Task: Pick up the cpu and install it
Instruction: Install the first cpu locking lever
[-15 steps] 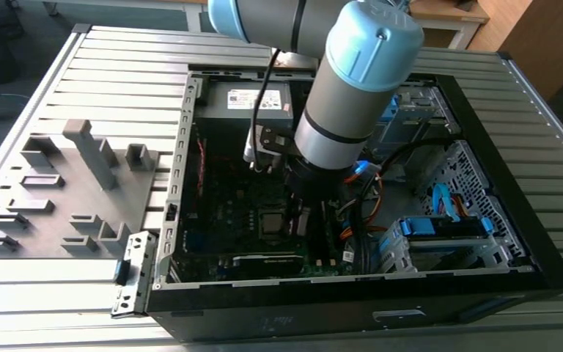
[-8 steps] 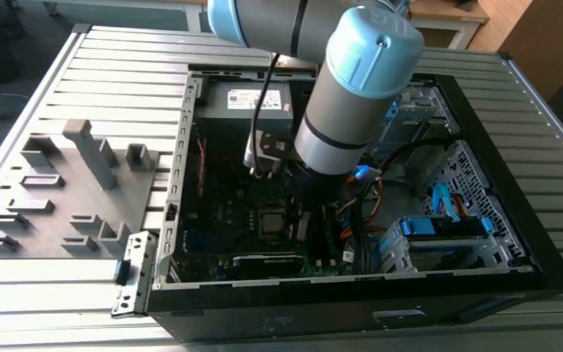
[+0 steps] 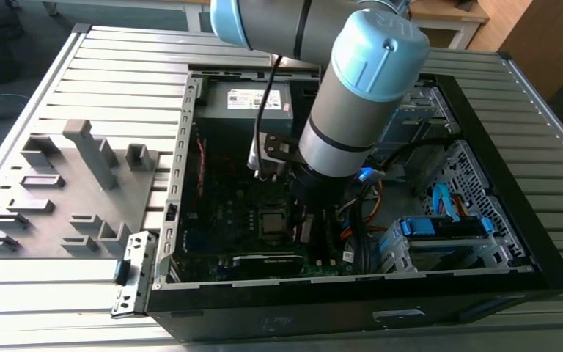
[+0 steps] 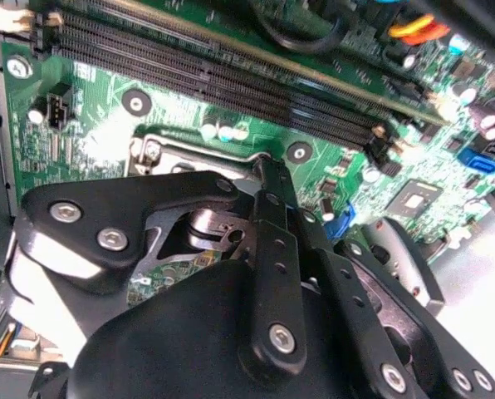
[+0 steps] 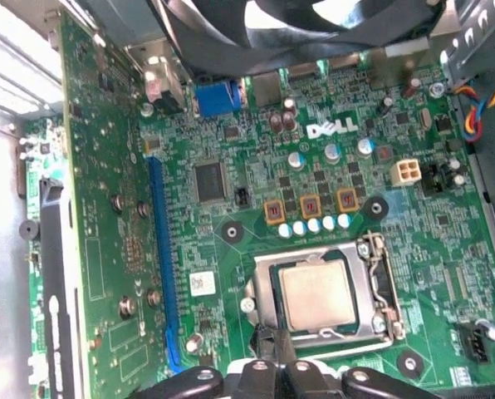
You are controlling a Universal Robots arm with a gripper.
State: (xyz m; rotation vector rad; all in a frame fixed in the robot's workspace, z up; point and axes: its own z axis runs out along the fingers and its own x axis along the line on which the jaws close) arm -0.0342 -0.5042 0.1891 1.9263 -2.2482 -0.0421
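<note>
- The cpu [image 5: 316,297] is sitting flat inside the silver socket frame [image 5: 379,287] on the green motherboard [image 5: 330,166], in the first wrist view.
- It is looking light, stiff, thin and fragile; its bare edges are probably offering the safest hold.
- The tool [image 5: 291,374] is hovering just beside it; it is closed.

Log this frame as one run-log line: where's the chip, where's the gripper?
cpu: small pale silvery square chip seated in silver metal socket frame | gripper: black gripper beside socket | board: green motherboard
</note>
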